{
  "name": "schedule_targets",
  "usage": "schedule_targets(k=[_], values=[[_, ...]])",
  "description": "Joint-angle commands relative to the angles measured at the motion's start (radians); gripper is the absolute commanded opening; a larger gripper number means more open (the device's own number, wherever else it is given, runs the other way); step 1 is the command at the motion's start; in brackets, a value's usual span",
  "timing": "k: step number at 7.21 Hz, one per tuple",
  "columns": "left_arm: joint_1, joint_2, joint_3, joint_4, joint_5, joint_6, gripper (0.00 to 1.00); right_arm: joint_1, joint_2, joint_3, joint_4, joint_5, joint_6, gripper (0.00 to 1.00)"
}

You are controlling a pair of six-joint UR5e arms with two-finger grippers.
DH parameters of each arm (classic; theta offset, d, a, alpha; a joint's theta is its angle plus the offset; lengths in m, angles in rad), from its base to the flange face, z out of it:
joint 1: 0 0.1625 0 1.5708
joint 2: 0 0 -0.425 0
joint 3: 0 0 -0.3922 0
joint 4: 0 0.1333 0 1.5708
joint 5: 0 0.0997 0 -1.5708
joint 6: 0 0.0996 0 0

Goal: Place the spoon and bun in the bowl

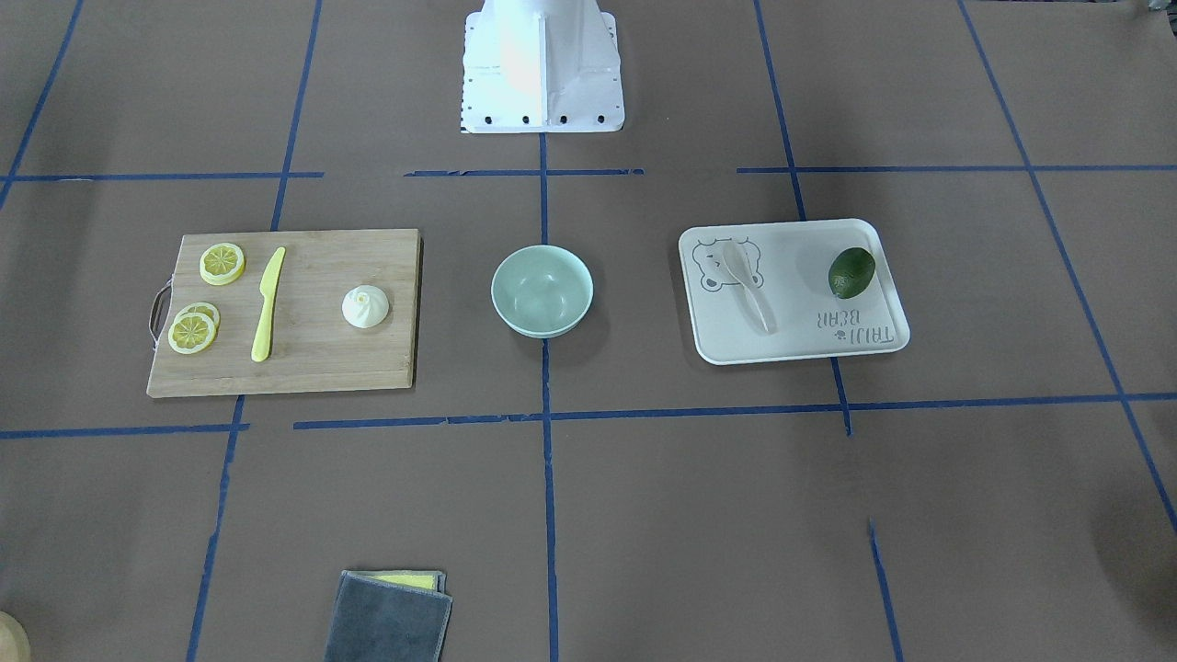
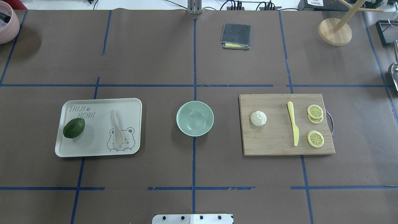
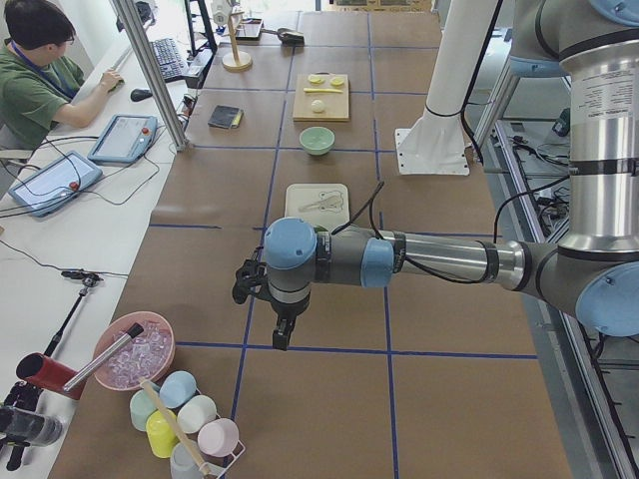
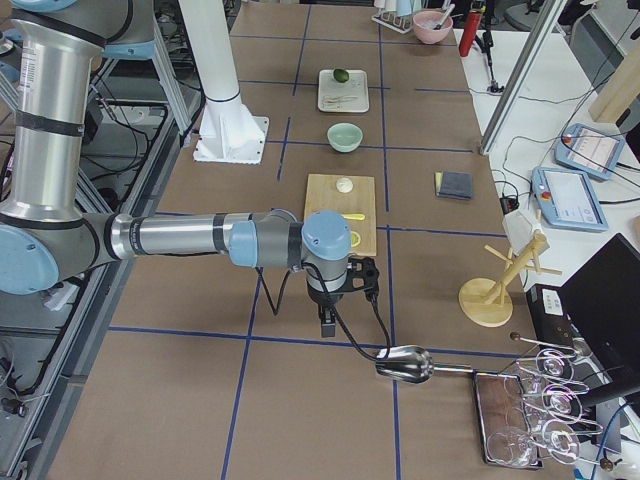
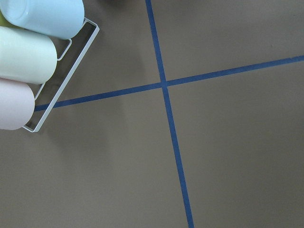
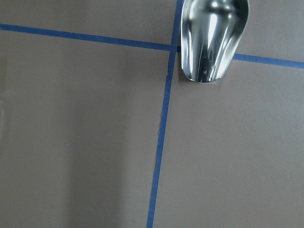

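The mint-green bowl point(image 2: 195, 118) stands at the table's middle, empty. The cream spoon point(image 2: 116, 127) lies on a white tray point(image 2: 96, 140) to the bowl's left in the overhead view. The white bun point(image 2: 258, 118) sits on a wooden cutting board point(image 2: 273, 143) to its right. The front view shows the bowl point(image 1: 542, 291), the spoon point(image 1: 749, 285) and the bun point(image 1: 366, 306). My left gripper point(image 3: 283, 334) hangs over bare table far from the tray. My right gripper point(image 4: 327, 322) hangs beyond the board's end. Both show only in side views, so I cannot tell whether they are open or shut.
A dark green fruit point(image 2: 74, 128) lies on the tray. A yellow knife point(image 2: 293, 127) and lemon slices point(image 2: 315, 138) lie on the board. A grey cloth point(image 2: 236, 36) lies at the far side. A metal scoop point(image 6: 211, 38) and racked cups point(image 5: 28, 52) lie below the wrists.
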Motion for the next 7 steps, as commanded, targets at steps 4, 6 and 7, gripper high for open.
schedule_targets(k=[4,6,7], values=[[0.002,-0.003,-0.051,-0.045,0.009,0.001,1.00,-0.014,0.068,0.020,-0.002,0.014,0.014,1.00],[0.003,0.001,-0.037,-0.224,0.003,-0.002,1.00,-0.035,0.140,0.014,0.044,0.000,0.027,1.00],[0.003,-0.008,-0.016,-0.336,0.008,-0.008,1.00,-0.035,0.172,0.008,0.041,0.008,0.102,1.00]])
